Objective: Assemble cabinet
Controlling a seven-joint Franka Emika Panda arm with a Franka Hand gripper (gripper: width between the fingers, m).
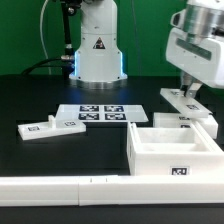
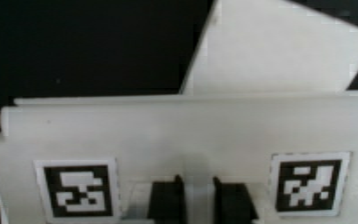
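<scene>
White rail (image 1: 60, 190) foremost, cabinet panel (image 1: 200, 112) just beneath gripper (image 1: 186, 92)

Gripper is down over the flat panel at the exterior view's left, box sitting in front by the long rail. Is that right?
Not the left: the gripper is down over the flat panel at the exterior view's right. The left panel lies on its own. The box does sit by the long rail. The exterior view shows this.

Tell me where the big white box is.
Exterior view's lower right: the cabinet box sits just beyond the long white rail, right of the marker board.
</scene>
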